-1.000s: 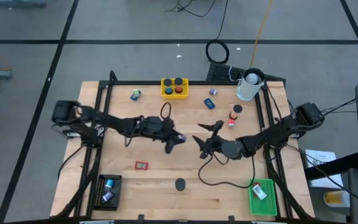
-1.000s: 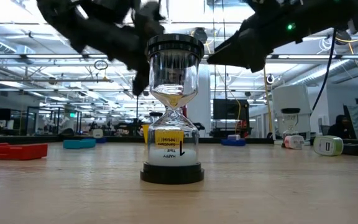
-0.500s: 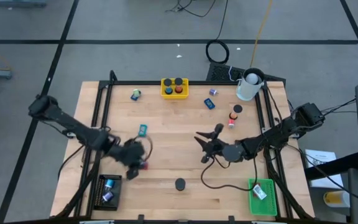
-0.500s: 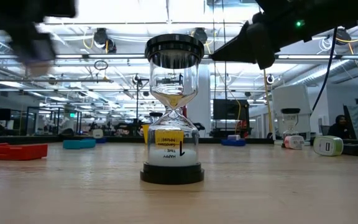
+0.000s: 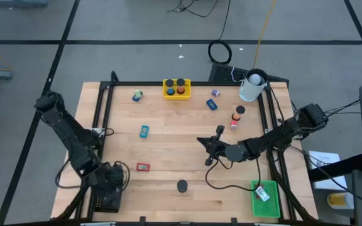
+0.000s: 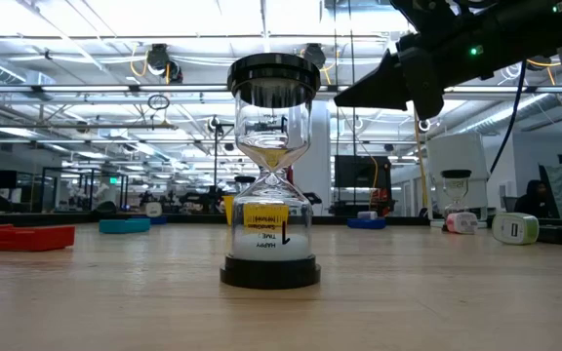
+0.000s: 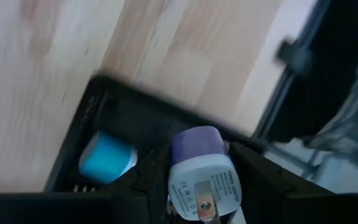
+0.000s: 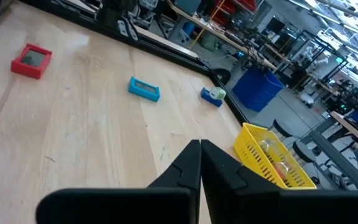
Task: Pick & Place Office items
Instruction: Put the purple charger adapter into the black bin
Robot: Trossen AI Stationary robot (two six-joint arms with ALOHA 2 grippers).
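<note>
My left gripper (image 5: 110, 183) hangs over the black mesh tray (image 5: 97, 204) at the table's near left corner, shut on a purple and white plug adapter (image 7: 201, 171). A blue cylinder (image 7: 107, 158) lies in that tray. My right gripper (image 5: 210, 145) is shut on nothing, above the table right of centre; its fingers (image 8: 199, 163) meet. Loose on the wood lie a red block (image 5: 143, 167) and a teal block (image 5: 144, 130). An hourglass (image 6: 272, 171) with black caps (image 5: 181, 186) stands near the front edge. My left gripper pinches the plug adapter by its two sides (image 7: 174, 180) between its two fingers (image 7: 261, 180). The fingers come from above, slanting steeply down. The adapter's white face with the metal prong is turned toward the wrist, and it is held over the tray's inside.
A yellow tray (image 5: 176, 88) with items stands at the far edge, a white cup (image 5: 251, 86) at the far right, a green tray (image 5: 266, 198) at the near right. Small blue, red and black items (image 5: 212, 105) (image 5: 235, 119) lie between cup and centre.
My left gripper has swung from the table's centre toward the near left corner with the purple adapter, tipping from nearly level to pointing steeply down over the black tray. My right gripper has stayed in place and shut its spread fingers on nothing.
</note>
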